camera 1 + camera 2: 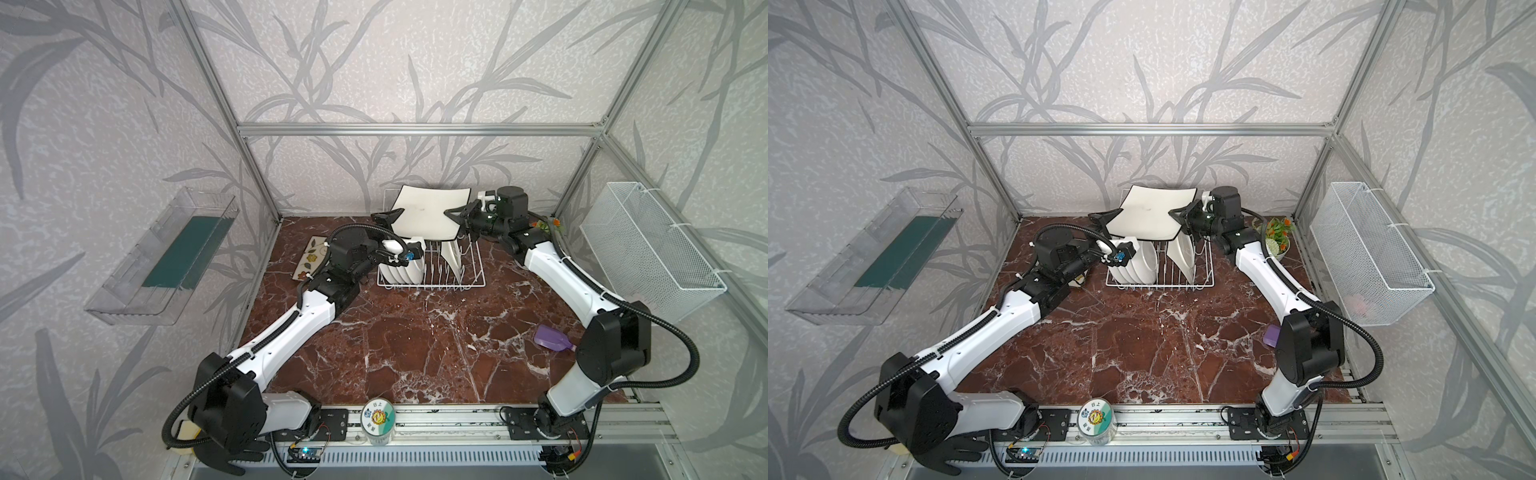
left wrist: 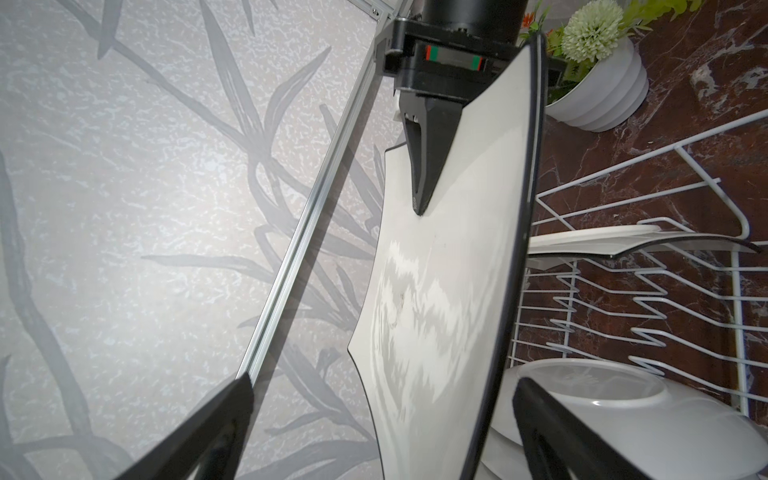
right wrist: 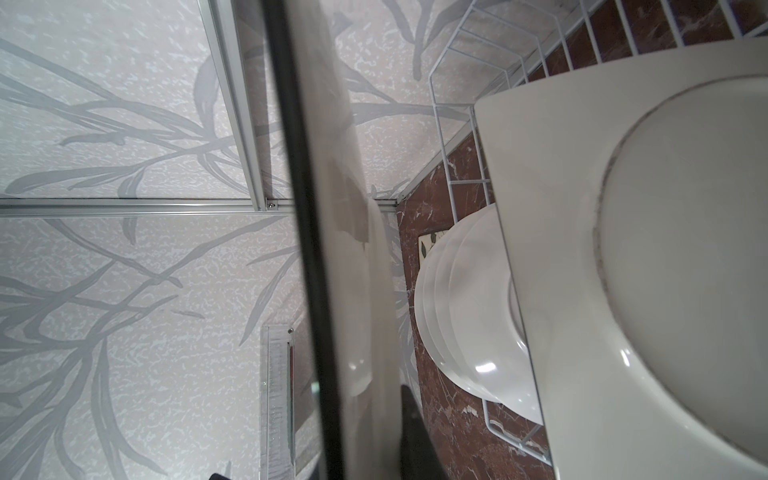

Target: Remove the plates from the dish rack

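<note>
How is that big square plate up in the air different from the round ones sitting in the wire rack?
The cream square plate with a black rim has inward-curving edges; the round white plates are plain circles. The square plate looks larger than the round plates. The square plate hangs above the white wire dish rack, pinched by the right gripper; the round plates stand on edge inside it. Both are pale and glossy.
</note>
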Tool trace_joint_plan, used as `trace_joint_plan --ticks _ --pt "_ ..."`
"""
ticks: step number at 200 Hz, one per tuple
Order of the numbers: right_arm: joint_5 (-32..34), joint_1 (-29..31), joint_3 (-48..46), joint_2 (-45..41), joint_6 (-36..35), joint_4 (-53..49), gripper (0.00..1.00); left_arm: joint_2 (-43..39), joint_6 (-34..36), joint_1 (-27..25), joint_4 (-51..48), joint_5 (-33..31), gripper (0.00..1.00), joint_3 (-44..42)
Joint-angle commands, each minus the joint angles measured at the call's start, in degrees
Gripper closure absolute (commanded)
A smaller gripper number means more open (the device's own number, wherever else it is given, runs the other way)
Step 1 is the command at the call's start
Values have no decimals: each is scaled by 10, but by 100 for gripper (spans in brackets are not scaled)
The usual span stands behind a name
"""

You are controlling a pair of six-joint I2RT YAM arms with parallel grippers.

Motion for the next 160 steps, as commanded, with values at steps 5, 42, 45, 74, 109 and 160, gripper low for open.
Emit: trace_joint_plan --ticks 5,42,45,74,109,160 --pt "-35 -7 52 -24 2 102 100 -19 -28 2 -23 -9 1 14" --pt "-48 -22 68 -23 -10 100 100 -38 -79 2 -37 -18 1 11" --pt "-49 -22 68 -24 -12 102 100 -40 -83 3 -41 -20 1 10" --pt "-76 -30 79 -19 -25 105 100 -78 -168 20 -55 -11 1 -11" --pt "-100 -35 86 -19 -42 106 100 -130 -377 94 -52 49 1 -25" --pt "-140 -40 83 -29 -98 111 100 -95 -612 187 -181 161 1 88"
